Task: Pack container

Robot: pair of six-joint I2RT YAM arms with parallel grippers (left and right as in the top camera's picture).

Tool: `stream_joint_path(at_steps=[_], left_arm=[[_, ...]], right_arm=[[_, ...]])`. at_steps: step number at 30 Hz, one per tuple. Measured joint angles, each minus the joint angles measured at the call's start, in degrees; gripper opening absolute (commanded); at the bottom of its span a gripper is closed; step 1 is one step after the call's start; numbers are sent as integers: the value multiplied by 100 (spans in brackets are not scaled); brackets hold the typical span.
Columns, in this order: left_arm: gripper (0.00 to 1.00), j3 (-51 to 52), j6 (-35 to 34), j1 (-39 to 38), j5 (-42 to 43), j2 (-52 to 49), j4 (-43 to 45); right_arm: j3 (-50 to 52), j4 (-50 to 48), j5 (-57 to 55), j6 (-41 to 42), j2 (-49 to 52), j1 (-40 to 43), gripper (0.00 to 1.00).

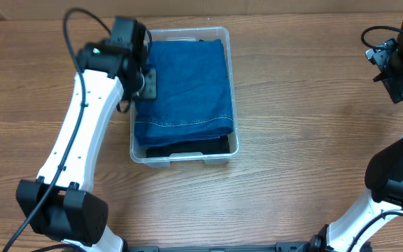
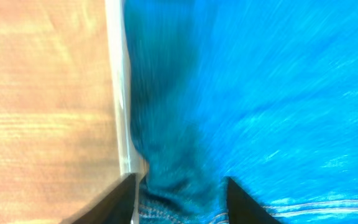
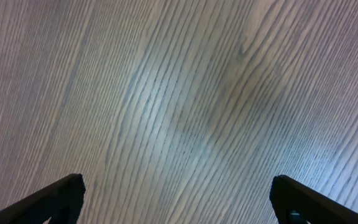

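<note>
While the left gripper [image 1: 147, 82] is hanging with its jaws partly parted, the container [image 1: 185, 159] is sitting right beneath it on the worktop [image 1: 299, 140]. It is showing as a clear rectangular plastic bin with rounded corners and a moulded rim. Folded blue denim [image 1: 187, 84] with pale stitching along one hem is filling most of it. In the left wrist view, the gripper [image 2: 180, 180] is straddling a fold of the denim [image 2: 260, 93], with the bin's wall [image 2: 120, 93] running just beside one finger. The blur is hiding whether the fingers are touching the cloth. The right gripper [image 1: 396, 77] is standing wide open [image 3: 176, 179] over bare wood, with the container well apart from it.
</note>
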State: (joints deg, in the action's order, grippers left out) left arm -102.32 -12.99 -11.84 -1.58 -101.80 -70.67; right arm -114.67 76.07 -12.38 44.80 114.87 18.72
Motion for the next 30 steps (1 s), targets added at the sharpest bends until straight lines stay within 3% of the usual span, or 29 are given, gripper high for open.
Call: stream_joint_path(at_steps=[3, 17, 30], left_arm=[[100, -291, 0, 0, -17, 0, 11], [100, -304, 105, 186, 7, 52, -149], [100, -308, 157, 186, -302, 1878, -660]], right_arm=[[0, 0, 0, 0, 2, 0, 100], [0, -2, 0, -2, 0, 0, 100], [0, -2, 2, 0, 0, 0, 100]])
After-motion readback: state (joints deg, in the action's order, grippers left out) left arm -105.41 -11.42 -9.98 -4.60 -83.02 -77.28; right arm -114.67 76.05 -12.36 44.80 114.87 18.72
